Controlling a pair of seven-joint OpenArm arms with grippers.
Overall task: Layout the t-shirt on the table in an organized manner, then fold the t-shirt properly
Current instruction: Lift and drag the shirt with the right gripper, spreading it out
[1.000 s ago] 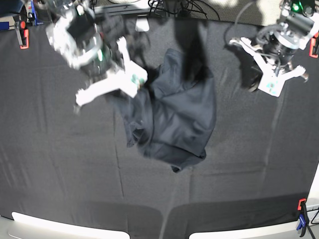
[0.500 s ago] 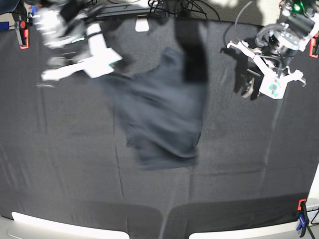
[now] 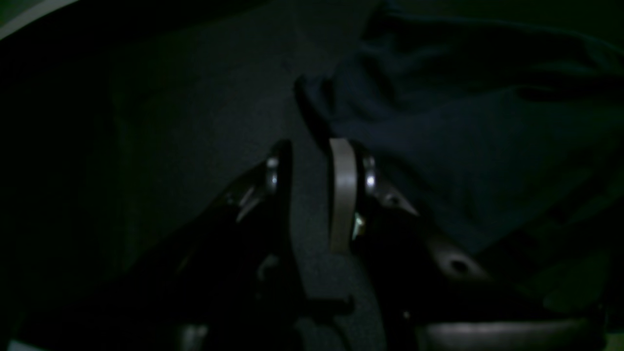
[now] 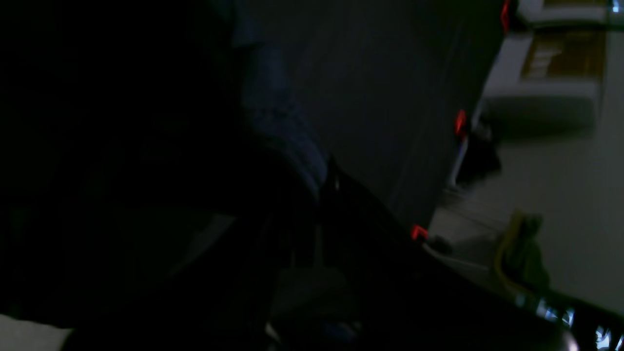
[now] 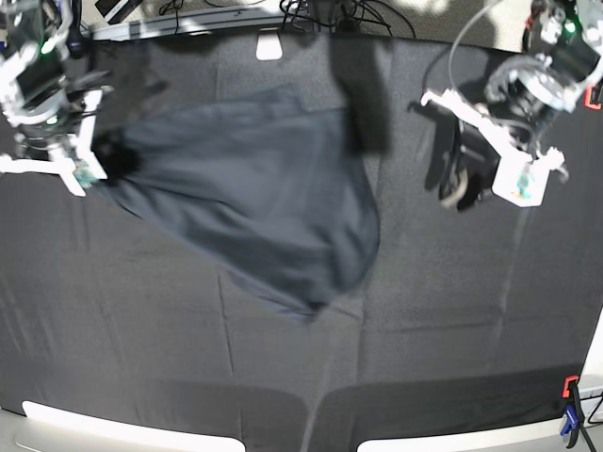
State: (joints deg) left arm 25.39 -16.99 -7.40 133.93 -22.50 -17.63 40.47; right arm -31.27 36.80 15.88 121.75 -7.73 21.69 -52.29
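On the table, the base view shows the right gripper clamped on the shirt, stretched in a smooth charcoal fan; a slip could drop it. Left wrist view: left gripper, fingers slightly apart, empty beside rumpled cloth. Right wrist view: dark folds.

A robotics lab: cloth-draped table (orange clamps at corners), tangled cables behind.
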